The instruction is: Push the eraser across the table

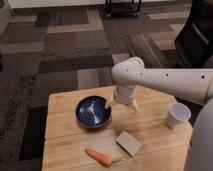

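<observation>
Wooden table point(64, 134), hand point(122, 104) beside blue bowl point(92, 111), grip unclear, white block point(129, 143), carrot point(98, 157), cup point(177, 115) nearby

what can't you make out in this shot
1. Eraser: not visible in the camera view. It may lie under the end effector, which hangs well above the table just right of the blue bowl.
2. Table's near edge and right corner: cut off by the bottom edge and hidden by the robot's white body.
3. White cup: its own wall hides most of the inside.
</observation>
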Tool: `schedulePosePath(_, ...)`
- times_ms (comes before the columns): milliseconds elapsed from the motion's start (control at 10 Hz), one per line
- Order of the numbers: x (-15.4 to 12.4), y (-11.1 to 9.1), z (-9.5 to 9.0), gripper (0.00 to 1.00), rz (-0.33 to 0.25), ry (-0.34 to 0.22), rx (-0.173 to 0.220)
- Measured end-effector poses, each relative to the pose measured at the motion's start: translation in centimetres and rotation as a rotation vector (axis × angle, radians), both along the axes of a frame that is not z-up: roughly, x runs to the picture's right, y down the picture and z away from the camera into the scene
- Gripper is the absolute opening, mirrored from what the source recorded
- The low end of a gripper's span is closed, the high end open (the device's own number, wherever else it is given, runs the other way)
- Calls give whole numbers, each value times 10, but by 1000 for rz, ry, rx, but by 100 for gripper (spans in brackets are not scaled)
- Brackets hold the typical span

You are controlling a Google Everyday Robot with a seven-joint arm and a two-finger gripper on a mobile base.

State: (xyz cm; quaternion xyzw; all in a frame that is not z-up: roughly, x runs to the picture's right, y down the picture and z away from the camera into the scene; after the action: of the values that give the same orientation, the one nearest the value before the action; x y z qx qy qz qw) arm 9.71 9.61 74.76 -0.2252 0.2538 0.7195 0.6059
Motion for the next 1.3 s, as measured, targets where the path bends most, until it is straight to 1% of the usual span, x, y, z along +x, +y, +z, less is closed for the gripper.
schedulePosePath(100,9,-4,9,80,14,6,12)
schedulePosePath(200,24,-10,22,80,33,10,18)
schedulePosePath(300,28,-11,25,80,36,8,20)
schedulePosePath(400,38,-14,34,80,25,-2,23)
schedulePosePath(500,54,-13,40,80,20,3,16)
schedulePosePath(600,71,-12,44,80,14,7,7)
schedulePosePath(700,77,-11,45,80,8,2,5)
schedulePosePath(800,87,-7,49,80,-10,-13,-3)
schedulePosePath(1000,107,10,58,80,-49,-43,-39)
schedulePosePath(1100,113,13,61,80,-60,-45,-51)
schedulePosePath(1300,132,19,69,80,-79,-25,-79)
